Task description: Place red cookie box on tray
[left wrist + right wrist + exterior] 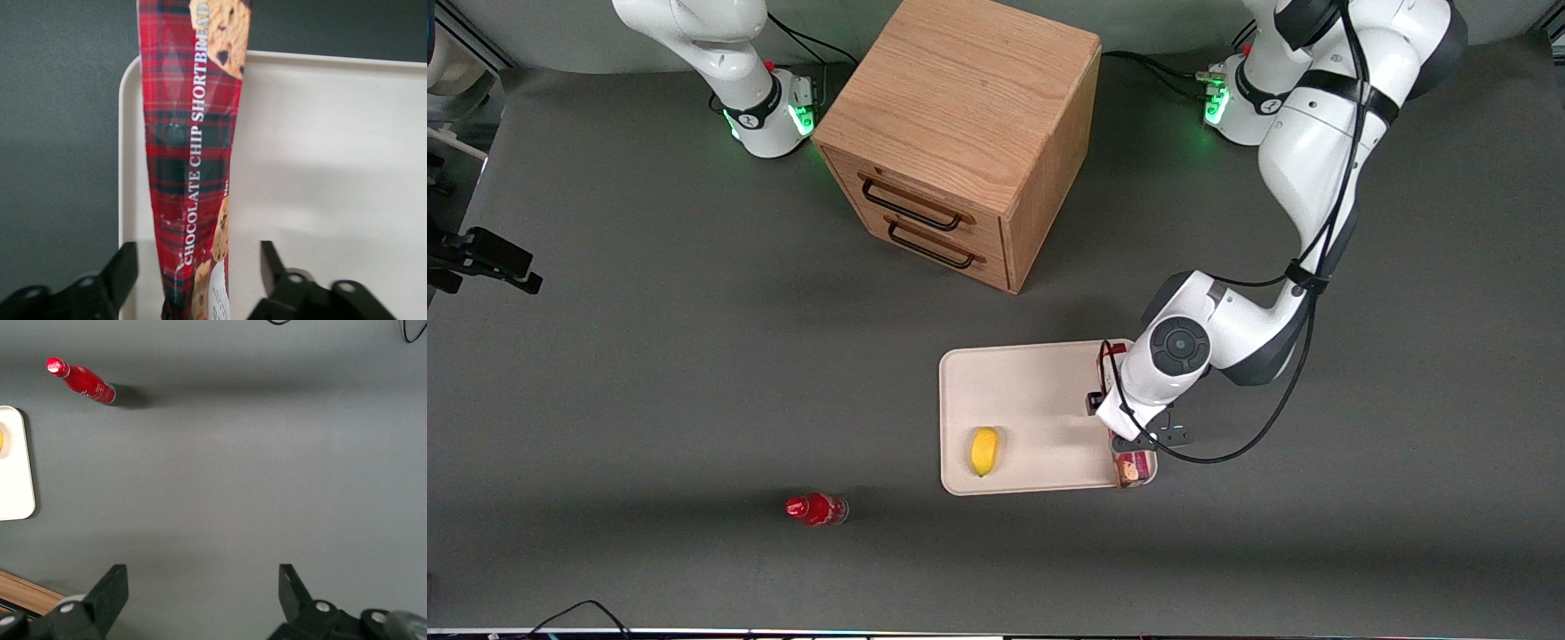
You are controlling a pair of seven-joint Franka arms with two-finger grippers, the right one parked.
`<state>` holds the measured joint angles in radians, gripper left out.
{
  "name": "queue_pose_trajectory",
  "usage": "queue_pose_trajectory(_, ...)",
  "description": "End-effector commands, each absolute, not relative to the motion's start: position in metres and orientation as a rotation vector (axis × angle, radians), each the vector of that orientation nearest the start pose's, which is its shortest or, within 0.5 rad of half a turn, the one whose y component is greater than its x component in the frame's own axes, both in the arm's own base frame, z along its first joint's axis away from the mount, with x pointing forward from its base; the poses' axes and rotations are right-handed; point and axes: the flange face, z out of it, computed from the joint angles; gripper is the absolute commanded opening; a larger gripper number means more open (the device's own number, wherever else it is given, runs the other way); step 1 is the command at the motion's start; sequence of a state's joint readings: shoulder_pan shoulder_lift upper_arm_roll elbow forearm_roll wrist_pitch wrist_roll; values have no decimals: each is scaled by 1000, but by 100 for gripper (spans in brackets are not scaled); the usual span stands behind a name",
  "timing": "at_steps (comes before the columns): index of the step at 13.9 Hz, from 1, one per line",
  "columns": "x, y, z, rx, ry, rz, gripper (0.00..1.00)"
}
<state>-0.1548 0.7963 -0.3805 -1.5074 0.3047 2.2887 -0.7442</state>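
Now the tool hangs with fingers spread either side of the red cookie box, touching neither, so the box lies along the tray edge toward the working arm's end, apparently released there.

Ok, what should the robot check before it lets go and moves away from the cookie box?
1. Red cookie box over the tray: ok, along its edge.
2. Box resting flat on the tray: cannot tell.
3. Gripper fingers open, gaps on both sides of the box: ok.
4. Lemon apart from the box: ok.
5. Red bottle off the tray, out of the way: ok.
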Motion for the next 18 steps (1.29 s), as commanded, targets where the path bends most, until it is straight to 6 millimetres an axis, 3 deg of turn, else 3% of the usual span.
queue_pose_trajectory(1, 643, -324, 229, -3183, -200, -66, 100)
queue_pose_trajectory(4, 644, -325, 258, -3192, -189, -91, 100)
queue_pose_trajectory(6, 637, -326, 301, -3164, -144, -83, 100)
queue_pose_trajectory(9, 622, -307, 386, -3201, -34, 63, 100)
queue_pose_trajectory(12, 608, -238, 467, -3149, 134, 179, 100)
queue_pose_trajectory(15, 589, -148, 533, -3122, 97, 270, 100)
queue_pose_trajectory(17, 573, -100, 571, -3117, 46, 248, 100)
queue_pose_trajectory(18, 565, -76, 577, -3118, 43, 244, 100)
